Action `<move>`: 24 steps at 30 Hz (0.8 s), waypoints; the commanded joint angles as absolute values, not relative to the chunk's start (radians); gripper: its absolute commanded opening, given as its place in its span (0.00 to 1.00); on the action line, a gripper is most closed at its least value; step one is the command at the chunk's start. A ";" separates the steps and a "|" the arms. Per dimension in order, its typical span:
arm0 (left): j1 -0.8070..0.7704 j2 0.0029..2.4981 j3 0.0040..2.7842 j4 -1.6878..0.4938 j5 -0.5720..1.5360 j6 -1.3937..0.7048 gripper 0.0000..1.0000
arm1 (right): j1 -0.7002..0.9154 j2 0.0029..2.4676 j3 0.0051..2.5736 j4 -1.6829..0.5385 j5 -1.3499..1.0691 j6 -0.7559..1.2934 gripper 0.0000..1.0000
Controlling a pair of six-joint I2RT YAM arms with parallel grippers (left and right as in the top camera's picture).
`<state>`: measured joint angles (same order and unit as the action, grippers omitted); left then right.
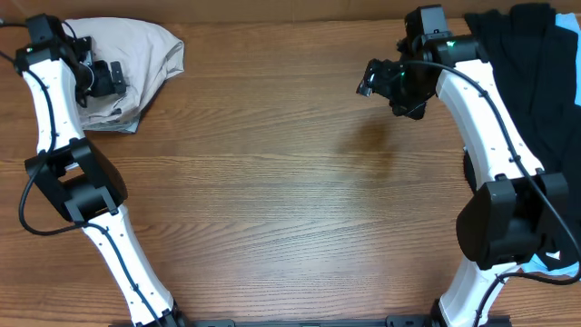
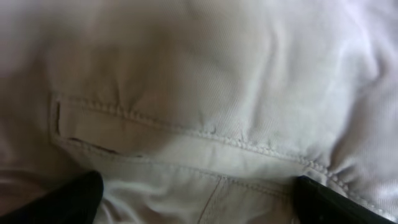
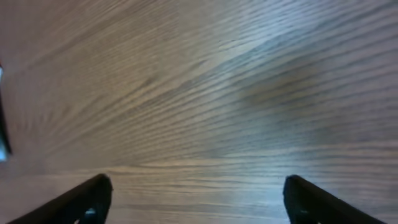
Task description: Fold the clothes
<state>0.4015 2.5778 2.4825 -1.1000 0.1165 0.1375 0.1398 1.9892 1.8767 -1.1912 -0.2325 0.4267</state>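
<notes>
Shorts are lying bunched at 10 o'clock on the table. Left gripper is hovering close over them, jaws spread wide. Right gripper is hanging wide-spread over wood at 1 o'clock.

Left wrist cam gives me only the tips of the left gripper, cropped by the bottom edge, & the shorts just ahead of it are blurry and run past every edge, but I can tell I'm over a pocket. Right wrist cam: right gripper cropped the same way, w/ a blurred dark-and-white sliver far off to its left at the frame edge, can't ID it. Overhead, black garments behind the right gripper run off the top & rt edges.
</notes>
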 commanded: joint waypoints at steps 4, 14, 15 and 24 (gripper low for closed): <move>0.412 2.247 2.538 -1.134 0.166 0.070 1.00 | 0.128 1.796 2.111 -1.385 -0.056 0.383 1.00; 0.411 2.049 2.538 -1.167 0.281 -0.102 1.00 | 0.128 1.509 2.202 -1.628 0.036 0.385 1.00; 0.411 2.048 2.538 -1.167 0.281 -0.102 1.00 | 0.128 1.480 2.202 -1.638 0.036 0.385 1.00; 0.411 2.052 2.537 -1.168 0.281 -0.102 1.00 | 0.128 1.142 2.192 -1.694 -0.025 0.393 1.00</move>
